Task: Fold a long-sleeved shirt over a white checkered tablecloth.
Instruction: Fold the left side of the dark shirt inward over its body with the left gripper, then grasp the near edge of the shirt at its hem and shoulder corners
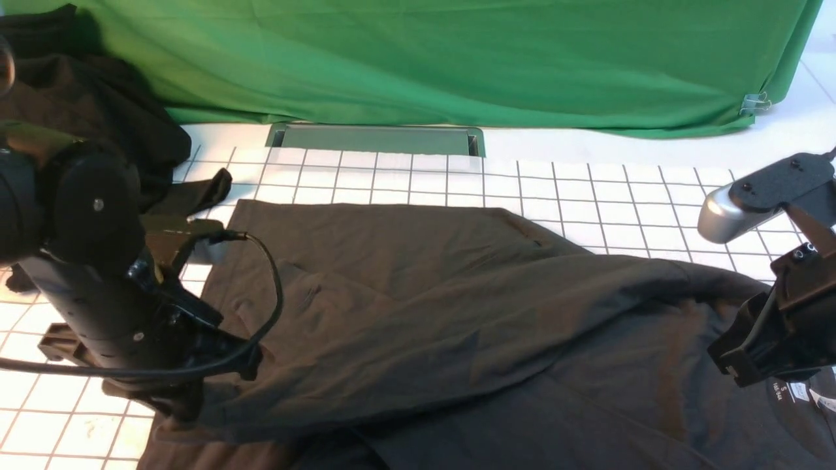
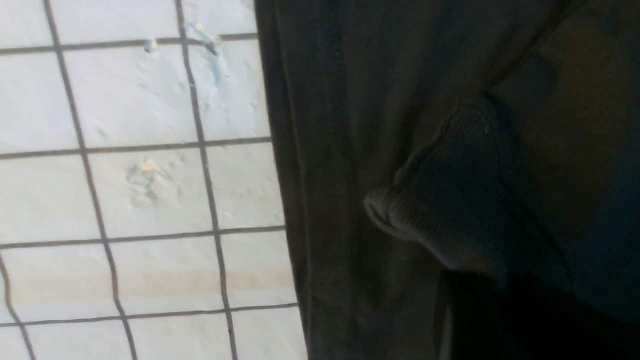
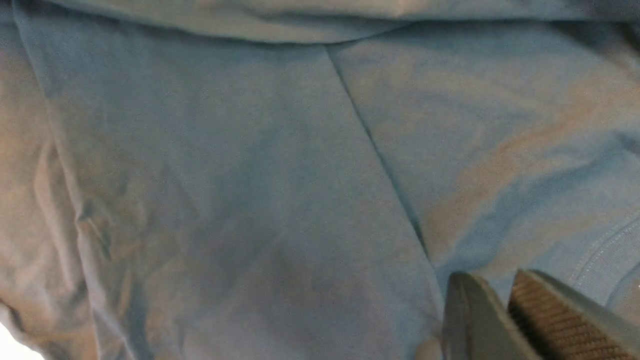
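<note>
Shirt part-folded on the counter, an arm at each end.

The long-sleeved shirt lies across the checkered tablecloth, neck toward the right. One side is seemingly laid over the body, with a cuff resting on top; I judge the crosswise folds are not yet done. The right gripper hangs well above the cloth, narrowly apart and holding nothing. The left gripper is hidden by its arm, so I cannot tell its state. Bare squares lie beyond the shirt's far edge and hem; another dark garment crowds the far left corner.
</note>
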